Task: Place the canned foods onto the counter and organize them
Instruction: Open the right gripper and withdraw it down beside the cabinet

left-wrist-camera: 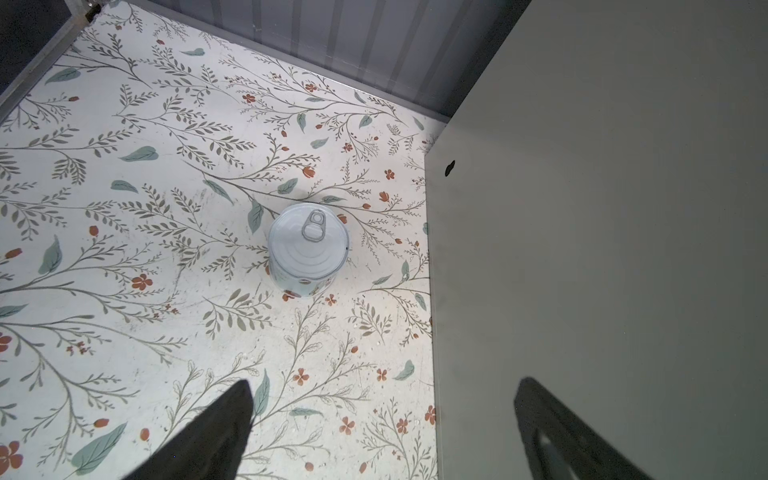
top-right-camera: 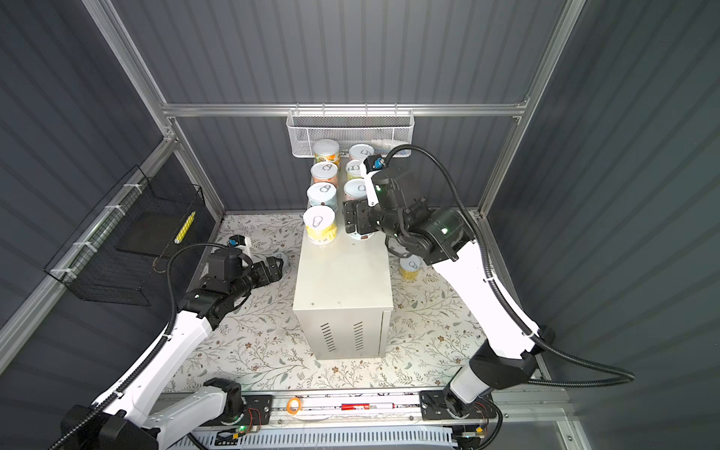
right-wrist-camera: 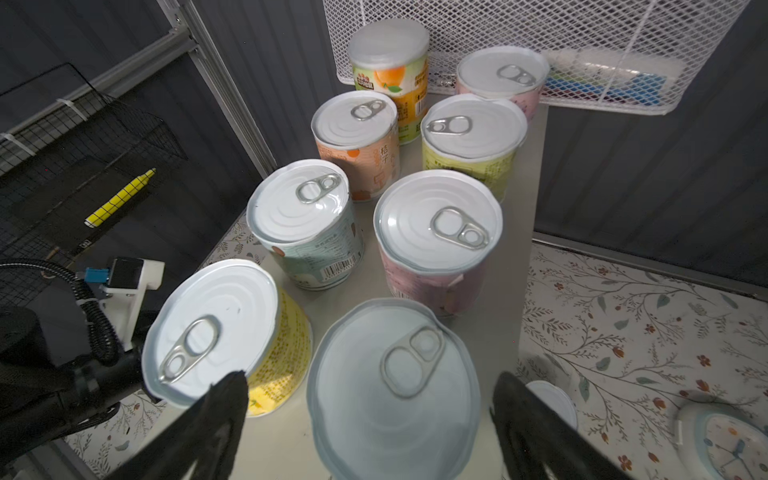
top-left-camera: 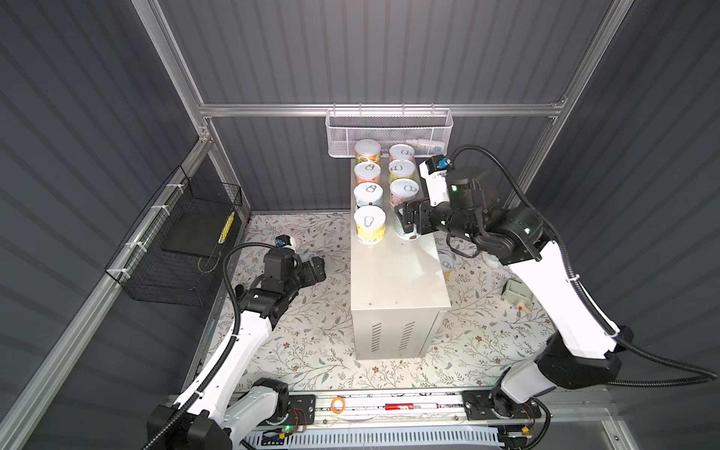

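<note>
Standing on counter (top-left-camera: 397,280): eight cans (right-wrist-camera: 438,224), 2 rows of 4, far end.
R gripper (right-wrist-camera: 369,379): jaws wide, straddling near-end can (right-wrist-camera: 395,399), gaps both sides.
L gripper (left-wrist-camera: 385,383): jaws wide, empty, over mat (left-wrist-camera: 124,208).
Loose cans: pale can (left-wrist-camera: 308,249) on mat ahead of L gripper; yellow can (top-right-camera: 410,268) on mat beside counter.

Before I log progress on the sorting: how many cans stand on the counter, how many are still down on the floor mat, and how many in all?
Cans on the counter: 8
Cans on the floor mat: 2, one left and one right of the counter
Total: 10
</note>
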